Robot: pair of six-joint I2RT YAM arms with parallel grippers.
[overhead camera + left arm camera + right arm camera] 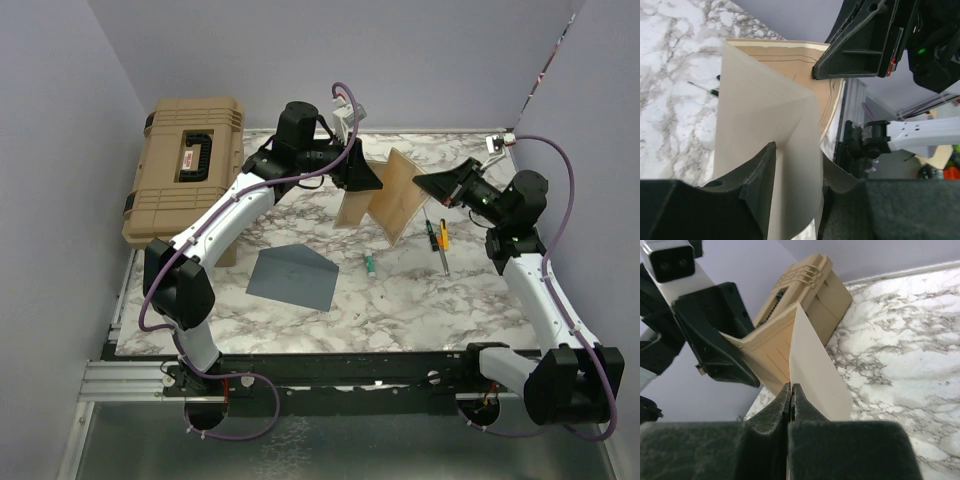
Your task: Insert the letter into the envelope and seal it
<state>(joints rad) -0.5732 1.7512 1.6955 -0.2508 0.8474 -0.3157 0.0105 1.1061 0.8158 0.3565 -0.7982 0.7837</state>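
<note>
1. Marbled white-and-grey surface (430, 300), glossy and veined, fills the cell, with plain lilac walls (300, 50) around it.
2. The letter (398, 195) is a stiff tan sheet with faint ruled lines and a paler border. It hangs in the air over the rear middle of the surface, creased into a sharp V.
3. The right end effector (425, 183) has its two black fingers pressed together on one edge of the letter, the paper pinched in the seam between them.
4. The left end effector (368, 180) sits at the letter's other side with its jaws apart. The sheet runs through the gap; I cannot tell whether a pad touches it.
5. The envelope (293, 276) lies flat on the surface, left of centre and well apart from the letter. It is matte slate blue-grey, with its triangular flap laid out toward the rear.
6. A ribbed tan hard case (188, 165) with a black handle sits at the left rear corner.
7. Slim tools (440, 238) lie on the surface near the right arm.
</note>
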